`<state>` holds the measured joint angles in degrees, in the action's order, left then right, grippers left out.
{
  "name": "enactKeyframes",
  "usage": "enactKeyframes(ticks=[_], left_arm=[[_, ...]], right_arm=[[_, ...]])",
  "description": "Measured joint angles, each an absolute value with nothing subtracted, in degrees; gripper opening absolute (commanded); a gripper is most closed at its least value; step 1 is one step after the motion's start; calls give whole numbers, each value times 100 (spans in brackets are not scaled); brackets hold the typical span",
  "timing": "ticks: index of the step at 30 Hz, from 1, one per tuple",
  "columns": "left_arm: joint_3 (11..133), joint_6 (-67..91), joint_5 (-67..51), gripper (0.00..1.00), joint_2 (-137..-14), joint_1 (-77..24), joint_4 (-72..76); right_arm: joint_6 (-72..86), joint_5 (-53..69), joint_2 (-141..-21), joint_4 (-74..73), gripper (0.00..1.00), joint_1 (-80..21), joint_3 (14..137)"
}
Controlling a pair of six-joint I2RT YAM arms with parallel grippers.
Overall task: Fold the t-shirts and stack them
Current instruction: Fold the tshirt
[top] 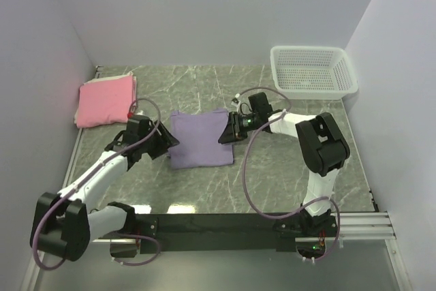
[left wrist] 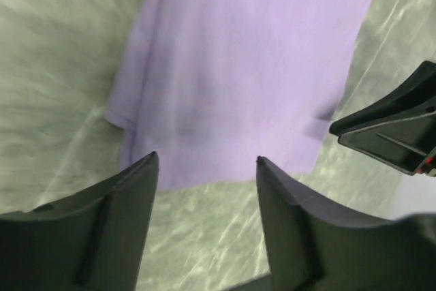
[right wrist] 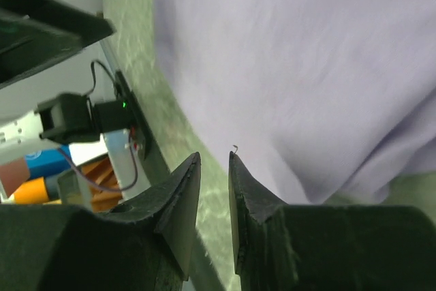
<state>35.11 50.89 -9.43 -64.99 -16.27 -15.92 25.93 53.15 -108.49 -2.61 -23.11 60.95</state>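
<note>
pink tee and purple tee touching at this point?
Apart. The top view shows the pink tee at the far left and the purple tee mid-table, with a strip of bare table between them.

The marbled table [top: 197, 185] bears a folded purple tee [top: 199, 140] mid-table, pink tee [top: 104, 100] far left, basket [top: 310, 49] far right.

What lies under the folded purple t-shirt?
The purple t-shirt lies flat on the marble table, which shows around its edges. Whatever is directly beneath the cloth is covered.
</note>
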Motion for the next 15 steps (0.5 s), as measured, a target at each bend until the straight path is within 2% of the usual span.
enactKeyframes(ticks=[7,11,15], left_arm=[[3767,4735,-128,84,-5529,-1179,-2263],[3911,4539,357,99,-4742,-1155,-2641],[3957,4381,851,99,-3979,-1155,-2869]], right_arm=[[2766,5164,-11651,-25,31,-1949,6396],[2720,4982,-11515,-294,36,-1885,6396],[2536,4401,-10862,-716,45,-1988,6396]])
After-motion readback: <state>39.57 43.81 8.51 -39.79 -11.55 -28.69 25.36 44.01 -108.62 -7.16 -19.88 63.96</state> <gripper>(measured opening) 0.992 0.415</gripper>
